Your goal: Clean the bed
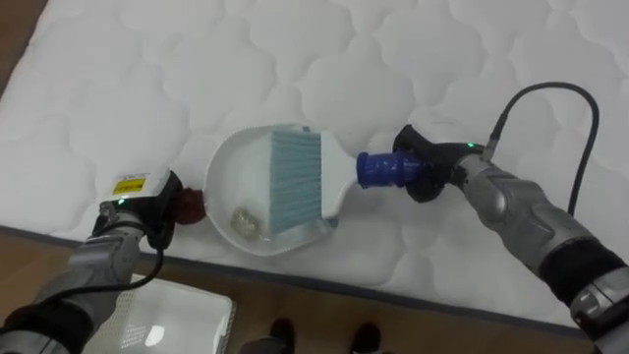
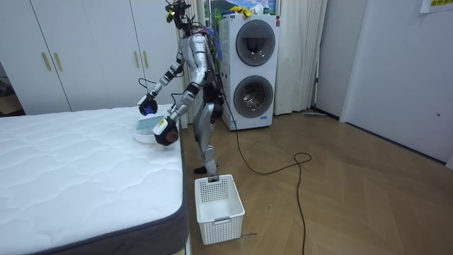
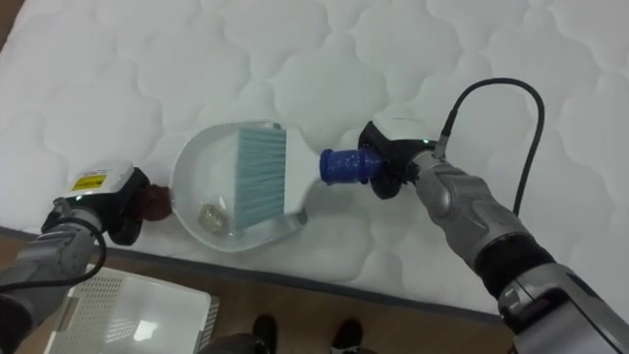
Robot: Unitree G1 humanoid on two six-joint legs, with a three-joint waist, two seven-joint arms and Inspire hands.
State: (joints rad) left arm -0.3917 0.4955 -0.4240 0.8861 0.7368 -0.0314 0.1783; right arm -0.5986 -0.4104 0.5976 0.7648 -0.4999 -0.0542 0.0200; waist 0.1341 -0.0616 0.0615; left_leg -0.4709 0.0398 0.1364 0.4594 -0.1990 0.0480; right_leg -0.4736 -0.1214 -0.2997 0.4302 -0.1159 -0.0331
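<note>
left hand [image 1: 147,209] curled round dustpan [image 1: 231,175] handle at bed [image 1: 413,59] edge; my right hand [image 1: 433,169] clenches brush [image 1: 295,177], bristles inside dustpan beside crumbs [image 1: 244,222]; both arms reach forward.

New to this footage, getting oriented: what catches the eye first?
A white dustpan sits at the mattress edge, a pale-bristled brush with a blue handle lying in it beside a crumpled scrap. The right hand grips the brush; the left hand holds the pan's dark red handle. A white basket stands on the floor below.
</note>
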